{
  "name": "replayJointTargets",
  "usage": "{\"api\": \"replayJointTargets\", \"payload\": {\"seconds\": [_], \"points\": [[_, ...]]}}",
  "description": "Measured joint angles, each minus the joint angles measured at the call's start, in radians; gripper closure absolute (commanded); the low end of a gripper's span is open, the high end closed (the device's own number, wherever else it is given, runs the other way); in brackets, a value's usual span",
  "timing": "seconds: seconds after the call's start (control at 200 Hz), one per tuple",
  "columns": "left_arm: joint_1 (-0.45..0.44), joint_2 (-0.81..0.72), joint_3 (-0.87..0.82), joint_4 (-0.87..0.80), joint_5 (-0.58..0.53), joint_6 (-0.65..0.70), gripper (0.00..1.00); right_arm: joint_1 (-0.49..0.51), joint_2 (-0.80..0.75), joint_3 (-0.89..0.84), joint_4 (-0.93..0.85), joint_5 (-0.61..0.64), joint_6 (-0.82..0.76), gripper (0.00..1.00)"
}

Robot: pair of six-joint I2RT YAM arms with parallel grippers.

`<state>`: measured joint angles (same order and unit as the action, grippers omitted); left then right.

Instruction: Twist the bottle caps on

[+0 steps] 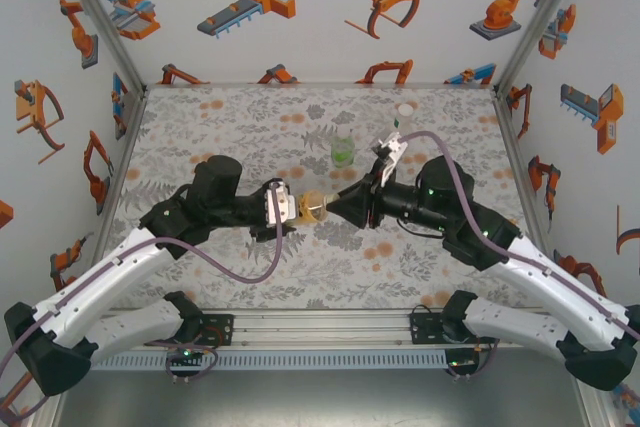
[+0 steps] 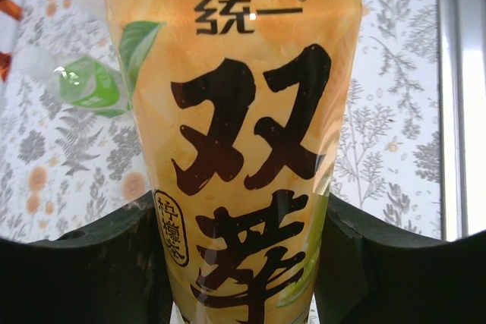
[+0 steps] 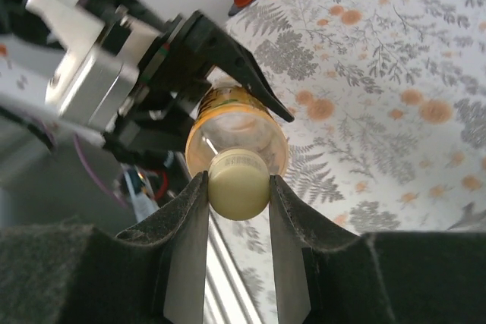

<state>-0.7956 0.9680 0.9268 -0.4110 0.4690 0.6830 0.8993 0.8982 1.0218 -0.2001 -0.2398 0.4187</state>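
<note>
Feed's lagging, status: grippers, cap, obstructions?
Left gripper shut on amber bottle. Right gripper shut on yellowish cap at its mouth. Green bottle farther back, clear of both.

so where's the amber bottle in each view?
Top external: bottle mid-table, where the two arms meet.
Left wrist: bottle dead centre, label toward camera, between the left jaws.
Right wrist: bottle at centre, seen end-on behind the cap in the right jaws.
Shared landmark: the floral mat.
</note>
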Motion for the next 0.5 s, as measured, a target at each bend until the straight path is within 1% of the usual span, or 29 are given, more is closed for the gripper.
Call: {"api": "replayJointTargets", "payload": {"seconds": [0.12,0.235,0.325,0.436,0.496], "points": [[0.005,0.0,-0.003,0.006,-0.063,-0.013,1.0,0.0,0.038,0.0,0.003,0.106,0.26,1.0],[0.013,0.0,-0.01,-0.008,-0.117,-0.025,1.0,-0.001,0.087,0.005,-0.003,0.167,0.464,1.0],[0.019,0.0,-0.016,-0.019,-0.141,-0.032,1.0,-0.002,0.121,0.026,-0.037,0.191,0.556,1.0],[0.019,0.0,-0.018,-0.019,-0.148,-0.04,1.0,-0.002,0.136,0.049,-0.073,0.208,0.612,1.0],[0.018,0.0,-0.018,-0.016,-0.145,-0.041,1.0,-0.002,0.135,0.053,-0.083,0.208,0.623,0.91]]}}
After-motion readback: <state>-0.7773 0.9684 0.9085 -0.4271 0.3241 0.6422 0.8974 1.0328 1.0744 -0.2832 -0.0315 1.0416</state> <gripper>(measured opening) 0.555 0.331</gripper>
